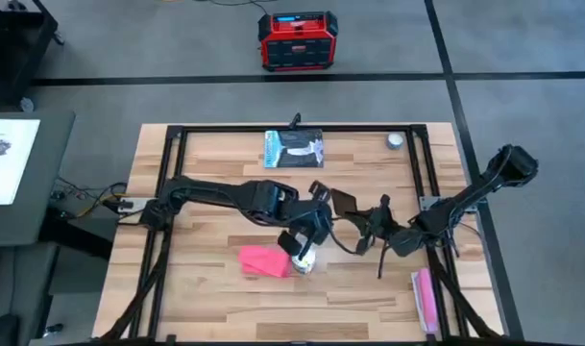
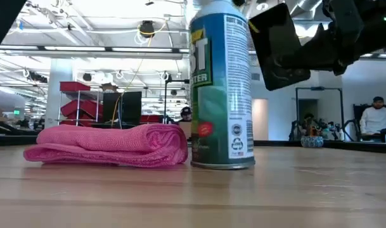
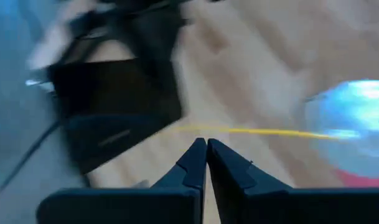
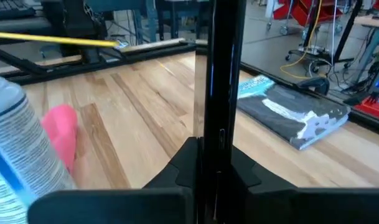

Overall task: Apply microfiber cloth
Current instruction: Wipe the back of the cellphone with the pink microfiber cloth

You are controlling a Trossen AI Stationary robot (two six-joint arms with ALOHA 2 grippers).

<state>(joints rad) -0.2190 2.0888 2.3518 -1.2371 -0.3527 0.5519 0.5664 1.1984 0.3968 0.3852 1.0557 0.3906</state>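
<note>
The pink microfiber cloth [image 1: 263, 259] lies folded and flat on the wooden table [image 1: 206, 298], left of a tall blue-green spray can [image 2: 221, 82] that stands upright on its base. A thin yellow straw [image 3: 257, 131] sticks out from the can's top. My left gripper [image 3: 206, 146] hangs shut above the can [image 1: 304, 258], nothing between its fingers. My right gripper [image 4: 215, 146] comes in from the right, shut on a black phone [image 1: 338, 202] held in the air beside the can. My right gripper pinches the phone between its two fingers, at one end of the slab [image 4: 217, 140], which shows edge-on in its wrist view. The fingers reach in roughly level from the table's right side. The phone [image 2: 278, 50] is lifted clear of the table and tilted.
A flat packet [image 1: 294, 149] and a small round object [image 1: 395, 140] lie near the far edge. A narrow pink oblong [image 1: 425, 298] lies at the near right. A red and black box [image 1: 298, 40] stands on the floor beyond the table. People sit in the room behind.
</note>
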